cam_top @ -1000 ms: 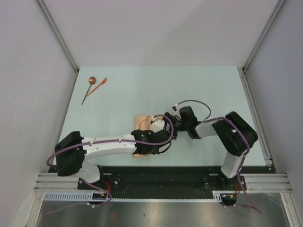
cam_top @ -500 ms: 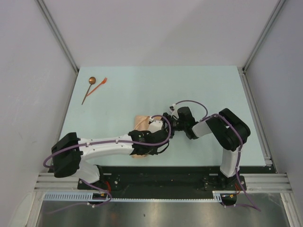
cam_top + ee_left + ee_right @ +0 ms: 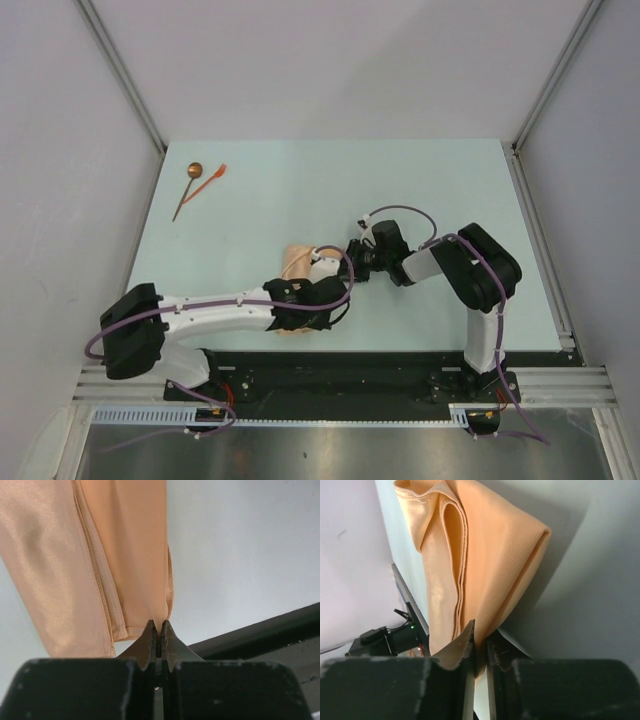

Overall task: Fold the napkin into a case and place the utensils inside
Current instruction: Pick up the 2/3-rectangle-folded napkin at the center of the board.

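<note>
Near the front edge of the table (image 3: 430, 190), just beyond the arm bases: the napkin (image 3: 296, 258), tan-orange, bunched into several folded layers, partly hidden under the left arm in the overhead view. Left gripper (image 3: 322, 270) over the cloth's right side, fingers pressed together on a thin fold of it. In the left wrist view, left gripper (image 3: 159, 636) with almost no gap between the tips, pinching the lower corner of the napkin (image 3: 100, 555); layered edges and a stitched hem running away from the fingertips, pale table surface beyond and a dark strip at lower right. Just to the right, touching the same cloth from the other side, right gripper (image 3: 352, 258), reaching in from the right arm. In the right wrist view, right gripper (image 3: 480, 642) clamped on the bottom of a rounded fold of the napkin (image 3: 485, 555), with curled, hemmed layers open on the left. Most of the cloth rests on the table, with the fold in the left gripper held just above it. Far off, at the table's back left corner, well apart from napkin and arms: spoon (image 3: 186, 192), dark thin handle, coppery round bowl toward the far edge, and just beside it on the right the orange-red fork-like piece (image 3: 211, 182), both lying flat on the table.
</note>
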